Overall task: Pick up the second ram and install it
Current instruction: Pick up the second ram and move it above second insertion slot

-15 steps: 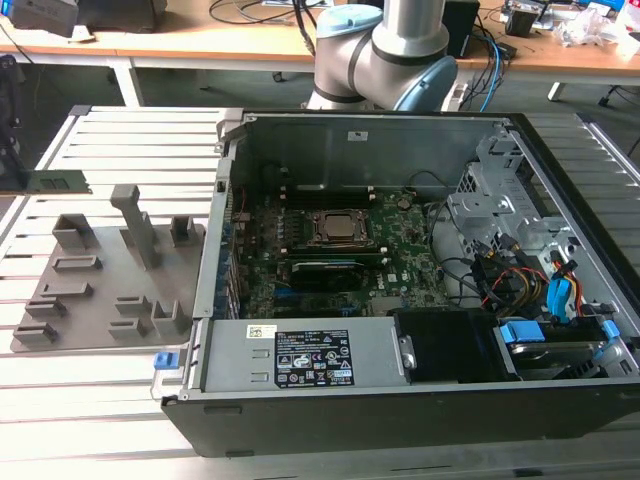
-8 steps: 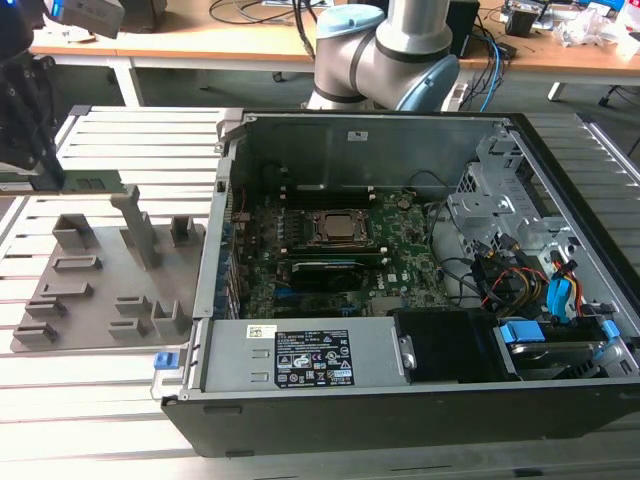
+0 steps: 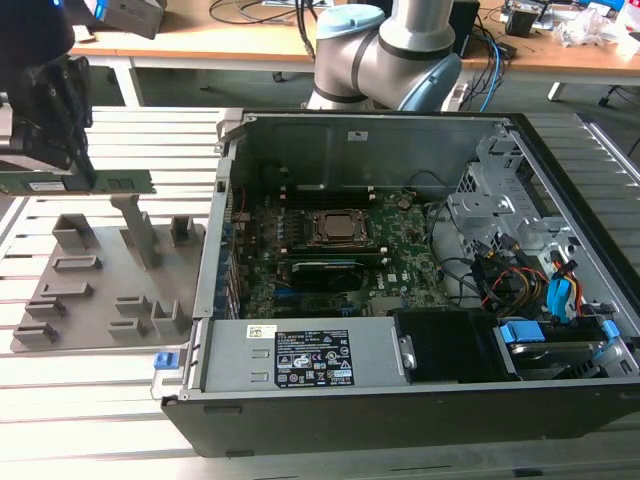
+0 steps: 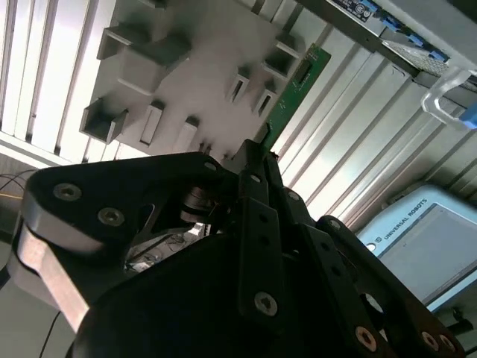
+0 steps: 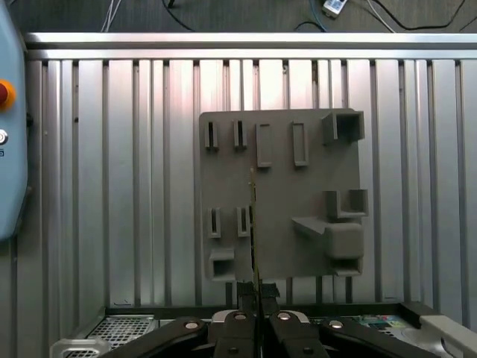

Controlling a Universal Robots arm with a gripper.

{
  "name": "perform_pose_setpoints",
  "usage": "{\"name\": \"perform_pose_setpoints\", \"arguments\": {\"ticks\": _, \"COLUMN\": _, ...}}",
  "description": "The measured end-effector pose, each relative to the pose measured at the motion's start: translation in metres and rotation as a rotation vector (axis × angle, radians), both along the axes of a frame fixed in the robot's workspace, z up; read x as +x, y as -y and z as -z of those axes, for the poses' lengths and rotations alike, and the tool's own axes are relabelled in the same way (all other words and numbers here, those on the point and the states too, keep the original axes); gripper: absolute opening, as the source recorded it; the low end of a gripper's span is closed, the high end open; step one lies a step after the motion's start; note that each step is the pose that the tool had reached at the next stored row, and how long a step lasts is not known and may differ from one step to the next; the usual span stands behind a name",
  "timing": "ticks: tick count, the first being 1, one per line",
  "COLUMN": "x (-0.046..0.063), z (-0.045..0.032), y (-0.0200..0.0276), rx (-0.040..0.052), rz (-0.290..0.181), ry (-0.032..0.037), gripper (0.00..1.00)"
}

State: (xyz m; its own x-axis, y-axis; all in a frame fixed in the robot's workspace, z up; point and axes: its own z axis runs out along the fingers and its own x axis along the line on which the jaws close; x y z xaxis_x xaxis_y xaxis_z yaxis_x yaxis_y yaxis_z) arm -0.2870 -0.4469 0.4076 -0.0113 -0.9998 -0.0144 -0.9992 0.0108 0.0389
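Second ram (image 3: pixel 120 183): green stick held level over grey fixture plate (image 3: pixel 100 300); edge-on in first wrist view (image 5: pixel 254 216). Gripper (image 3: pixel 80 175): fingers clamped on ram, above plate's far edge. Plate lies flat on slatted desk (image 3: pixel 80 400). Open PC case (image 3: pixel 400 425) w/ motherboard (image 3: pixel 400 265) sits just beside plate, exterior view's right.
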Motion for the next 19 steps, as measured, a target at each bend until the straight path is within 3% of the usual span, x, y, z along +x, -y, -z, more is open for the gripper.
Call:
{"name": "perform_pose_setpoints", "arguments": {"ticks": 8, "x": 0.03, "z": 0.0, "y": 0.0, "rx": 0.0001, "rz": 0.0, "ry": 0.0, "gripper": 0.14}}
{"name": "perform_pose_setpoints", "arguments": {"ticks": 9, "x": 0.038, "z": 0.0, "y": 0.0, "rx": 0.0, "rz": 0.0, "ry": 0.0, "gripper": 0.14}}
{"name": "perform_pose_setpoints", "arguments": {"ticks": 12, "x": 0.079, "z": 0.0, "y": 0.0, "rx": 0.0, "rz": 0.0, "ry": -0.0002, "gripper": 0.14}}
{"name": "perform_pose_setpoints", "arguments": {"ticks": 15, "x": 0.091, "z": 0.0, "y": 0.0, "rx": 0.0, "rz": 0.0, "ry": -0.0003, "gripper": 0.14}}
{"name": "perform_pose_setpoints", "arguments": {"ticks": 19, "x": 0.118, "z": 0.0, "y": 0.0, "rx": 0.0001, "rz": 0.0, "ry": -0.0004, "gripper": 0.14}}
